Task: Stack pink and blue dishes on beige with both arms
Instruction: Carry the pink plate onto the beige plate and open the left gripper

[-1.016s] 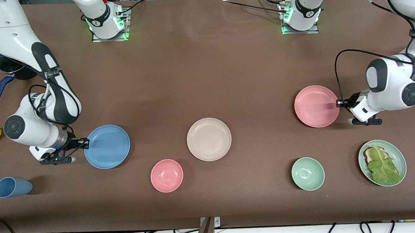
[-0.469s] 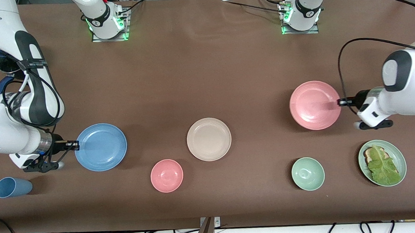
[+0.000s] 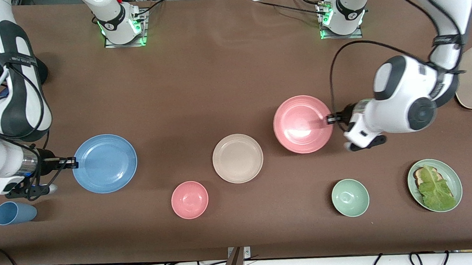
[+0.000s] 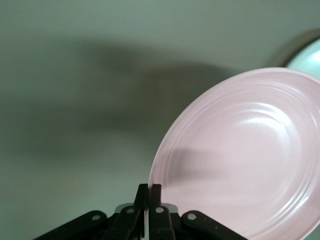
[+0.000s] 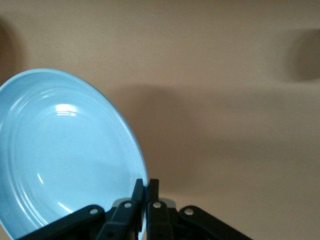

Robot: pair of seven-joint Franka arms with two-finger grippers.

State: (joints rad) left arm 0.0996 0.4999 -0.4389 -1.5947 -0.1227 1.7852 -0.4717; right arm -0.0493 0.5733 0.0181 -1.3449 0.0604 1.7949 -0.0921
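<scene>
Both arms are up with plates: the left gripper [image 3: 330, 119] pinches the pink plate [image 3: 302, 124] by its rim, face up over the table beside the beige plate [image 3: 237, 158], while the right gripper [image 3: 72, 162] clamps the blue plate [image 3: 105, 163] likewise, rim-held, face up.

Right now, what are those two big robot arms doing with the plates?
Each arm is carrying one plate by its rim. The left gripper has its jaws shut on the flat round pink plate, held up close beside the flat round cream-beige plate, which lies bare on the brown table. The right gripper has its jaws shut on the flat round light blue plate, up over the right arm's end of the table. Nothing is stacked yet.
</scene>
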